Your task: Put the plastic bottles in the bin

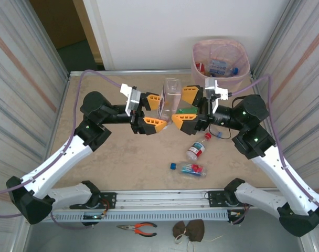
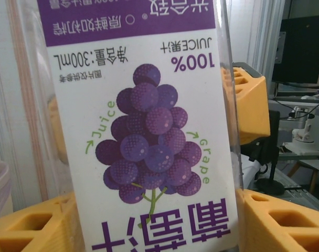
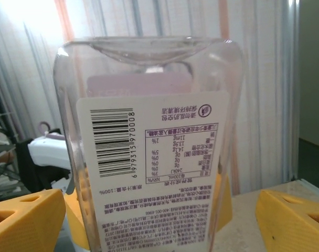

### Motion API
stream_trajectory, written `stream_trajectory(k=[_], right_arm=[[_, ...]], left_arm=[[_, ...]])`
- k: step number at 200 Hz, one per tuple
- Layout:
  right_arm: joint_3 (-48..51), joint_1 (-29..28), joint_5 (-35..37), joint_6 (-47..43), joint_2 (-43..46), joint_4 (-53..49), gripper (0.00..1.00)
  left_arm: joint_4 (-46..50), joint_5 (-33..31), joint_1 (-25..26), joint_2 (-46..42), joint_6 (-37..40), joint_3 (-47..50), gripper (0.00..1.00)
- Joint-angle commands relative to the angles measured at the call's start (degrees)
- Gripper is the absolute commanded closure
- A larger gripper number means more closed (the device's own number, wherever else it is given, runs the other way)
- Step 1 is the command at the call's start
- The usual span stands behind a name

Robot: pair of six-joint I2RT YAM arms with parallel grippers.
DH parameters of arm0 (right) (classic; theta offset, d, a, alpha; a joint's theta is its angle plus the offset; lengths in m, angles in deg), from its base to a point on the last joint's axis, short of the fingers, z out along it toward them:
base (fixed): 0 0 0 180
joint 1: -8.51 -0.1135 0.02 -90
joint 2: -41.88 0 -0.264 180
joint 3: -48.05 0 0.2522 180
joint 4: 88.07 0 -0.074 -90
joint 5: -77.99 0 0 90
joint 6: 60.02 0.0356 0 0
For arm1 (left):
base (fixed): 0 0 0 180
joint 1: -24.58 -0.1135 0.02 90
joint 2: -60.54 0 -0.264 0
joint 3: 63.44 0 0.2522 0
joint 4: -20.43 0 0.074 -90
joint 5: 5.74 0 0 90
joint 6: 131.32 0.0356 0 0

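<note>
The grape-juice bottle [image 3: 149, 58] is clear, glossy plastic with a smooth, matt, paper-like white label [image 2: 149, 131], and the orange fingers [image 2: 285, 226] beside it are matt plastic with a faintly grainy surface. The table [image 1: 123, 157] has a smooth, dull, stone-patterned beige top. The bin [image 1: 247, 65] is cream-pink plastic lined with a thin, slightly shiny pink bag [image 1: 225, 52], and the side walls [image 1: 23, 63] are striped curtains with soft folds.

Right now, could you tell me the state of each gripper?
Left gripper: closed on the grape juice bottle.
Right gripper: open, straddling that bottle.
</note>
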Motion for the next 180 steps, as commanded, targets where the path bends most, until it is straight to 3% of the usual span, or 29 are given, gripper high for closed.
stream_trajectory(k=[1, 91, 130, 152, 180], right_arm=[[-3.32, -2.1, -0.91, -2.26, -1.24, 2.05, 0.1], [-5.04, -5.76, -0.12, -2.09, -3.88, 2.97, 0.35], [-5.42, -6.01, 2.85, -2.79, -3.32, 1.57, 0.4], [-6.74, -6.0, 8.07, -5.33, -2.85, -2.69, 0.43], [-8.87, -3.32, 14.01, -7.84, -2.78, -8.12, 0.43]], left_arm=[[-4.35, 2.14, -0.15, -0.95, -2.42, 0.03, 0.45], [-2.71, 1.17, -0.17, -2.47, -1.47, 0.73, 0.44], [-0.39, -2.76, -0.21, -4.72, 0.4, 2.26, 0.3], [3.66, -6.6, -0.17, -7.14, 3.03, 3.15, 0.2], [9.14, -12.21, -0.17, -10.79, 5.86, 4.91, 0.14]])
